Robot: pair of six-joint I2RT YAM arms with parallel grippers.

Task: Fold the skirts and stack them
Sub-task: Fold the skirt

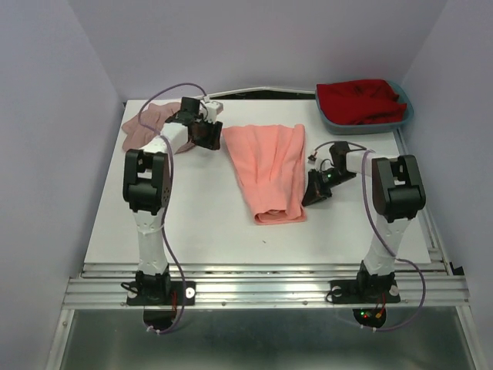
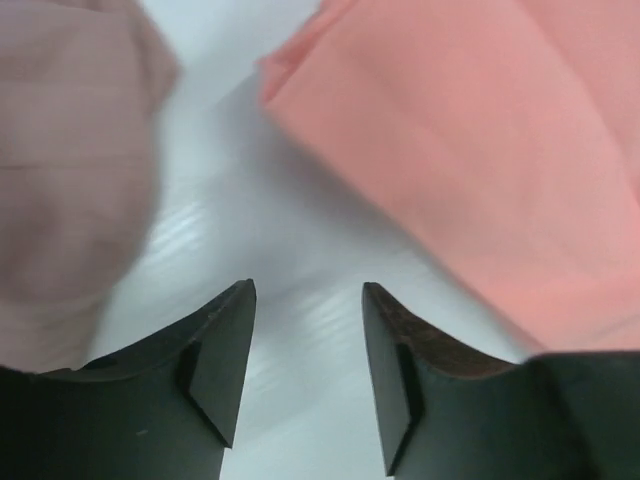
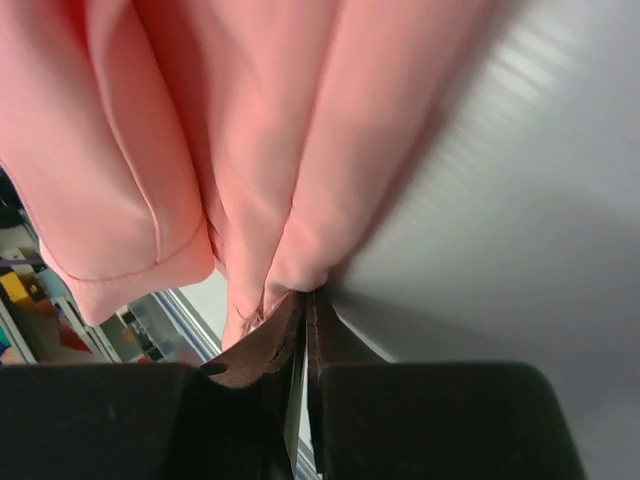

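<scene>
Two claws, two skirts.

1. Right claw (image 3: 305, 300): fingers pressed together, pinching the right-hand edge of the coral skirt (image 1: 269, 166) toward its near end.
2. Left claw (image 2: 308, 300): spread, holding nothing, over bare bench (image 1: 208, 231) between the two skirts, by the coral skirt's far left corner.
3. Coral skirt: mid-bench, flat. Long axis runs far edge to near edge, with the wide end far and the narrow end pointing near.
4. Mauve skirt (image 1: 150, 123): bunched at the far left corner, unfolded.
5. Bin (image 1: 404, 116) of red cloth (image 1: 362, 100): far right corner.

Step judged in hand: folding the coral skirt. The next move likely calls for the left claw to grip its corner, then both to carry the fabric across evenly.
</scene>
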